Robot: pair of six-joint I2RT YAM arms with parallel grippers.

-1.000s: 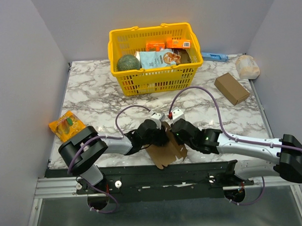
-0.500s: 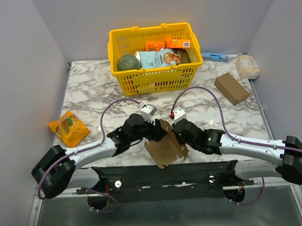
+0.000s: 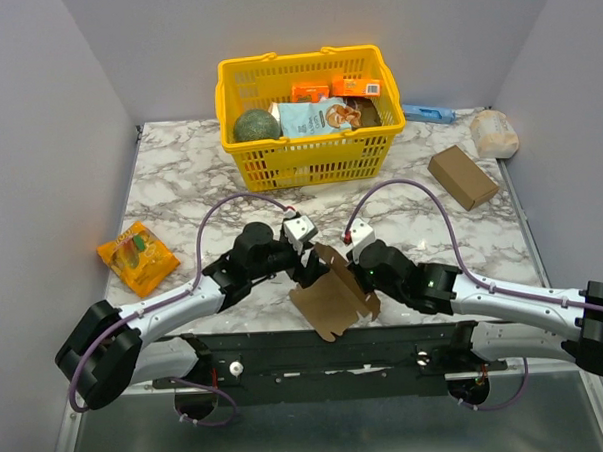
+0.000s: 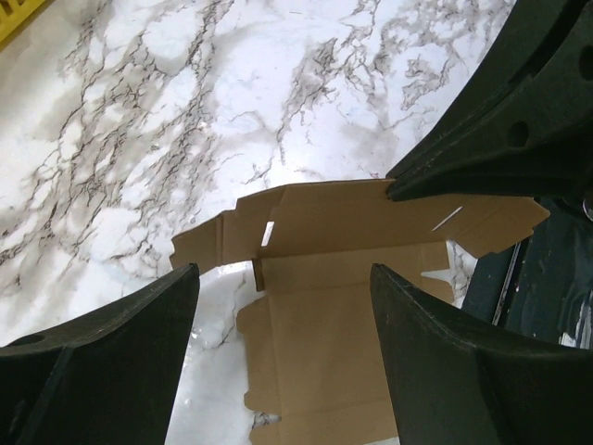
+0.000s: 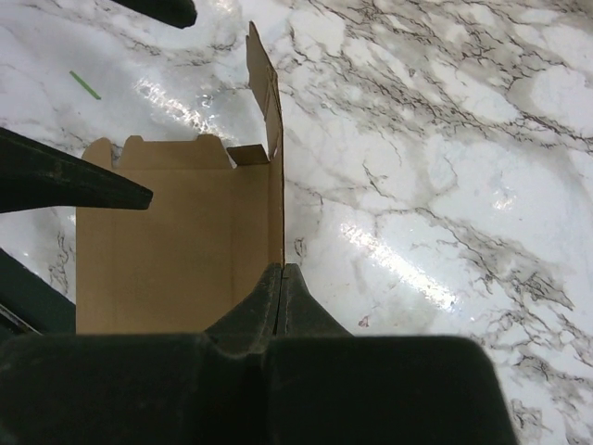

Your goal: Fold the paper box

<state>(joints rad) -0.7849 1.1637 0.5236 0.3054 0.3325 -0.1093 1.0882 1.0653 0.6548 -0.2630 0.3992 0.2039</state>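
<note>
The paper box is a thin brown cardboard piece lying partly open at the table's near edge, one side wall standing up. My right gripper is shut on that upright wall; in the right wrist view the closed tips pinch its edge, with the flat panel to the left. My left gripper hovers open over the box's left part. In the left wrist view its fingers straddle the cardboard without touching it, and the right gripper's dark body shows at the upper right.
A yellow basket with groceries stands at the back. A thick brown carton and a white bundle lie at the right, an orange snack packet at the left. The black front rail runs just below the box.
My left arm has stretched out to the left and its gripper has drawn back a little from the box's centre, opening wide. My right gripper keeps its grip on the wall.
</note>
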